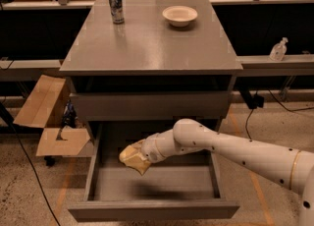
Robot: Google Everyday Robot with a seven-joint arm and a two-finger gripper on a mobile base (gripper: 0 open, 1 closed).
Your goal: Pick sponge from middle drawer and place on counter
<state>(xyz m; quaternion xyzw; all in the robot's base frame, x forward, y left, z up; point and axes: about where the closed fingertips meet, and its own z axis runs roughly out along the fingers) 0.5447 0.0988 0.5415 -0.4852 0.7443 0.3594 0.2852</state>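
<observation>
The fingers of the gripper (136, 157) were closed on the sponge (128, 155), which covered most of them. The sponge hung in the left part of the open drawer (152, 211), lower centre of the frame, raised clear of the drawer floor, with a shadow on the floor below and to its right. The arm (235, 151) ran from the lower right corner of the frame up and left over the drawer's right wall.

The drawer was pulled fully forward, its plain front panel nearest the bottom edge. Directly above it, a closed drawer front (149, 106) sat flush in the cabinet.

The worktop (147, 48) filled the upper centre of the frame. A can (116, 5) stood upright near its back left corner. A white bowl (180, 15) sat upright near its back edge, right of centre, well apart from the can.

An opened cardboard box (46, 107) lay on the floor at the left of the cabinet. A small bottle (278, 49) stood on a ledge at the right.
</observation>
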